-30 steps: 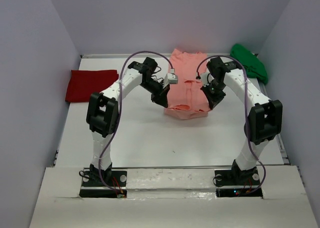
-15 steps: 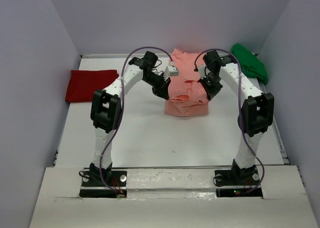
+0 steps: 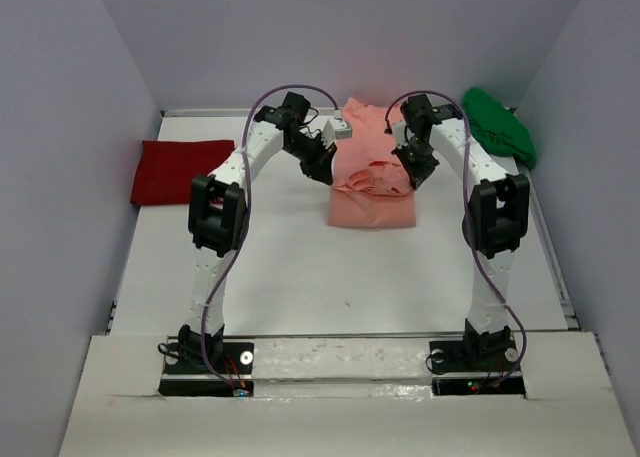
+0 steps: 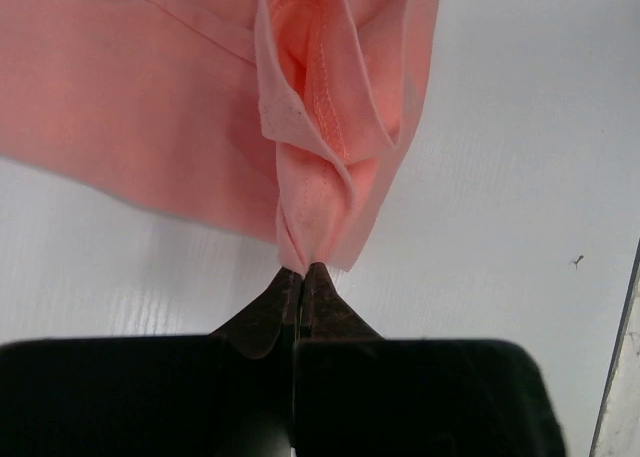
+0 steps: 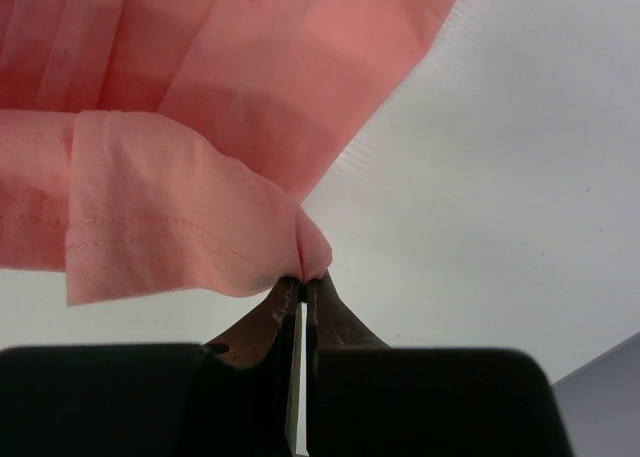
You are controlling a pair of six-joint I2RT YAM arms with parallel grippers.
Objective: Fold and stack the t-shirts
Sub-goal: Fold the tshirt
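The salmon-pink t-shirt (image 3: pixel 372 202) lies at the middle back of the table, partly folded. My left gripper (image 3: pixel 328 173) is shut on a bunched fold of its left side (image 4: pixel 320 197) and holds it lifted. My right gripper (image 3: pixel 408 177) is shut on a hemmed corner of its right side (image 5: pixel 180 222), also lifted. The deep red t-shirt (image 3: pixel 180 169) lies folded flat at the far left. The bright green t-shirt (image 3: pixel 500 122) lies crumpled at the back right corner.
Grey walls close in the white table (image 3: pixel 300 267) on the left, right and back. A small white tag or block (image 3: pixel 342 130) sits on the left arm's wrist.
Both grippers have carried the shirt's near edge toward the back, over the shirt. The pink cloth's front part now lies flatter and the arms are stretched further away.
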